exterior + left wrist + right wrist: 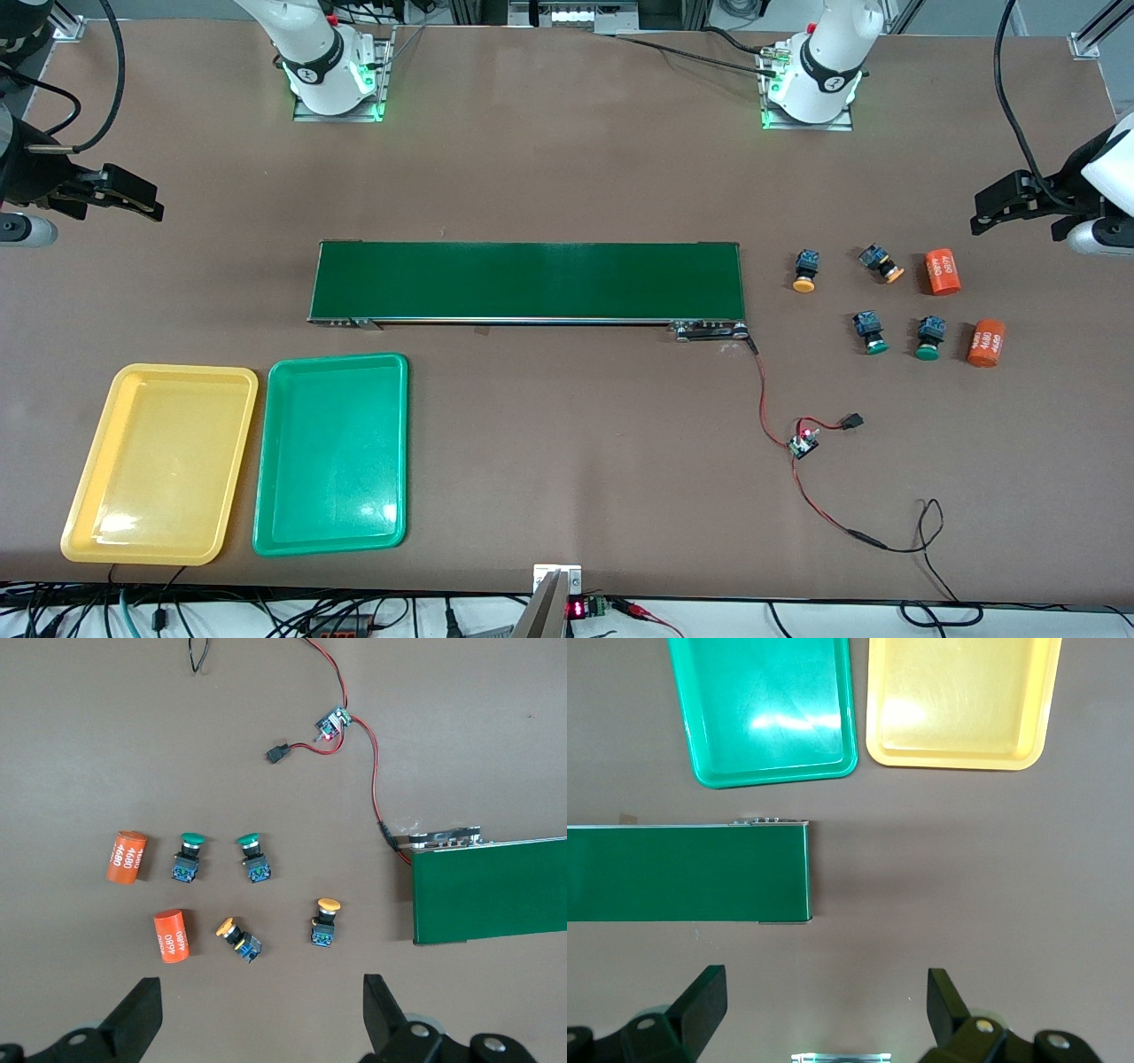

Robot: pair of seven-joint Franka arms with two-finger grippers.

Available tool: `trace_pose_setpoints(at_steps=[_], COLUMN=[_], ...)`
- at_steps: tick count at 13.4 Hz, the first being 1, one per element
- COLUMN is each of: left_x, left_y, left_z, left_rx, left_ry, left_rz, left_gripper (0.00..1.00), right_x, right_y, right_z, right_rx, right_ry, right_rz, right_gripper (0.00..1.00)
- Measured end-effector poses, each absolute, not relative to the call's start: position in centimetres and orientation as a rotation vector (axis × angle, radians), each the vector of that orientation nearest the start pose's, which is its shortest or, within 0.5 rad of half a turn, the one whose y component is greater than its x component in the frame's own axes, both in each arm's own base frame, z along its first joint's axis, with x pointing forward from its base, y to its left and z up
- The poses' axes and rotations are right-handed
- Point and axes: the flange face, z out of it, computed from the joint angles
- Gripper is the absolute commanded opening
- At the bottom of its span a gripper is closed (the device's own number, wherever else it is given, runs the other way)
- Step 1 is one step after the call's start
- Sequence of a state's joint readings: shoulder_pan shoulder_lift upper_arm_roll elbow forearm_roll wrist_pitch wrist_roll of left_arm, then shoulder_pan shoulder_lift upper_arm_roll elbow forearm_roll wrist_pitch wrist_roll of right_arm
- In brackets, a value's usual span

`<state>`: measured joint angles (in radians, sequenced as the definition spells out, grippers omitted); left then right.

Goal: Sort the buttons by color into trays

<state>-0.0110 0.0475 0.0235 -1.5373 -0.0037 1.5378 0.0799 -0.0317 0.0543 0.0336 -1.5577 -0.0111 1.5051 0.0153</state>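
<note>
Four buttons lie on the table beside the conveyor's end, toward the left arm's end. Two are orange-capped (pixel 805 270) (pixel 881 264); two green-capped (pixel 871 332) (pixel 929 338) lie nearer to the front camera. The left wrist view shows the green pair (pixel 189 857) (pixel 254 857) and the orange pair (pixel 237 937) (pixel 324 921). The yellow tray (pixel 159 461) and green tray (pixel 332 452) sit side by side, empty, toward the right arm's end, and show in the right wrist view (pixel 961 700) (pixel 771 709). My left gripper (pixel 982 213) (pixel 263 1014) is open and empty, up over the table beside the buttons. My right gripper (pixel 151 206) (pixel 827 1010) is open and empty, up over the table's right-arm end.
A long dark-green conveyor belt (pixel 527 281) lies across the middle. Two orange cylinders marked 4680 (pixel 943 271) (pixel 985 343) lie beside the buttons. A red wire with a small circuit board (pixel 804 441) runs from the conveyor's end toward the front camera.
</note>
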Motion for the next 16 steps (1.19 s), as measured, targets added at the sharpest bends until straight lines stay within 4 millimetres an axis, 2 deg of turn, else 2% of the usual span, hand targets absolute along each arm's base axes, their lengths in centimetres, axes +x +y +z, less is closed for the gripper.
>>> trace_pose_setpoints(at_steps=[3, 6, 9, 13, 16], left_x=[56.6, 57.0, 57.1, 56.7, 57.0], left_y=[0.6, 0.6, 0.6, 1.4, 3.4], left_z=[60.8, 59.7, 58.7, 56.0, 52.3], left_rx=[-3.144, -3.144, -3.142, -3.121, -3.081], left_ry=[0.106, 0.103, 0.101, 0.082, 0.035], left_rz=[0.086, 0.128, 0.186, 0.384, 0.507], left_gripper=[1.0, 1.0, 1.0, 1.0, 1.0], right_x=[56.9, 57.0, 57.5, 57.9, 57.5], right_y=[-0.1, -0.1, 0.0, 0.0, 0.4], right_z=[58.4, 58.1, 56.8, 55.1, 54.8], right_rx=[-3.145, -3.144, -3.141, -3.134, -3.128], right_ry=[0.021, 0.02, 0.015, 0.009, -0.003], right_rz=[0.193, 0.202, 0.245, 0.314, 0.372], right_gripper=[1.0, 1.0, 1.0, 1.0, 1.0])
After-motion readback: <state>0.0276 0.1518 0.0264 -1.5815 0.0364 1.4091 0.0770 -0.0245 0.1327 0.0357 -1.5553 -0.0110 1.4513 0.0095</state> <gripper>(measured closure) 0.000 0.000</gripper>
